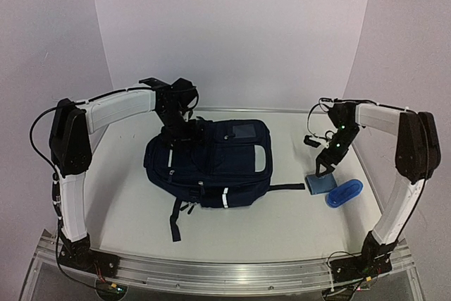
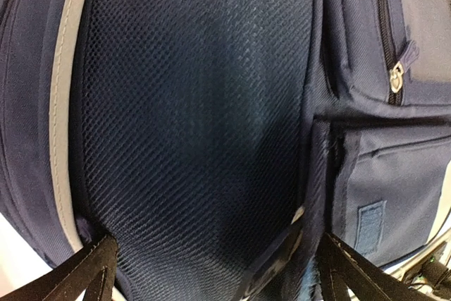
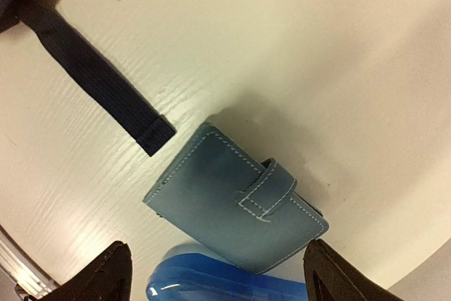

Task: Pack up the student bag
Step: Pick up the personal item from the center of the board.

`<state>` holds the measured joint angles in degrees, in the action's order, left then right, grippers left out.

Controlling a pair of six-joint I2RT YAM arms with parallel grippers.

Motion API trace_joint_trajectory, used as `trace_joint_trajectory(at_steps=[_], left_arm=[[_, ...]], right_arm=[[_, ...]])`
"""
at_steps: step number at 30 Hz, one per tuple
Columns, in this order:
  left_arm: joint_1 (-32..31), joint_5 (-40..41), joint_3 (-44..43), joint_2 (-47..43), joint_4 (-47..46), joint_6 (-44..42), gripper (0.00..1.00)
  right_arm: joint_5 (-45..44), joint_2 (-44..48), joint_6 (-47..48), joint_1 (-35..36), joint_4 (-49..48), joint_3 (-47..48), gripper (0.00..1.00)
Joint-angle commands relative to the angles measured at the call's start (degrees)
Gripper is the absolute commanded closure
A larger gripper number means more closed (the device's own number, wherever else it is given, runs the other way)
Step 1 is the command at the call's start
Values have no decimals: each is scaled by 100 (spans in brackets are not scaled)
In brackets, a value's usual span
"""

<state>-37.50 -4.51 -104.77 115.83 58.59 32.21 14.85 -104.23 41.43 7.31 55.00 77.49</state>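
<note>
The student bag [image 1: 211,163], navy with thin white stripes, lies flat in the middle of the table. My left gripper [image 1: 175,137] hovers over its far left corner. In the left wrist view the bag's dark mesh side pocket [image 2: 197,125] fills the frame, and the left gripper [image 2: 218,280] stands open, its fingertips [image 2: 84,273] wide apart just above the mesh. My right gripper [image 1: 325,167] hangs open over a small blue wallet [image 3: 232,202] lying on the table. Its fingers [image 3: 106,276] sit on either side of the wallet without touching it.
A translucent blue case [image 3: 218,283] lies against the wallet's near side, right of the wallet [image 1: 320,185] in the top view. A loose bag strap [image 3: 99,82] ends close to the wallet. Another strap [image 1: 174,223] trails toward the front edge. A zipper pull [image 2: 397,75] shows on the bag's front pocket.
</note>
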Motion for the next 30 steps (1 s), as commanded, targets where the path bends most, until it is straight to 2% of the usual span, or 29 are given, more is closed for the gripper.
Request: trace_joint_trajectory(at_steps=[1, 3, 9, 14, 21, 24, 27, 30], left_arm=[[77, 195, -337, -47, 467, -144, 0], [74, 209, -381, -82, 488, -135, 0], [72, 286, -490, -166, 547, -124, 0], [67, 307, -677, -183, 664, -146, 0], [75, 491, -1180, -209, 975, -202, 0], [76, 722, -1523, -166, 1199, -284, 0], [77, 964, -2239, 0, 1688, -379, 0], [76, 874, -2803, 68, 1871, -626, 0]], right_arm=[[320, -845, 200, -644, 830, 859, 20], [640, -1201, 213, -991, 1154, 1090, 22], [1126, -1736, 243, -1285, 1515, 1173, 30], [1483, -1979, 148, -1344, 1493, 1090, 44], [1938, -1850, -55, -1347, 1611, 1447, 98], [2243, -1645, -89, -1347, 1785, 1826, 100], [2697, -1248, -226, -1346, 1837, 2306, 100], [3113, -867, -431, -1340, 1796, 2738, 100]])
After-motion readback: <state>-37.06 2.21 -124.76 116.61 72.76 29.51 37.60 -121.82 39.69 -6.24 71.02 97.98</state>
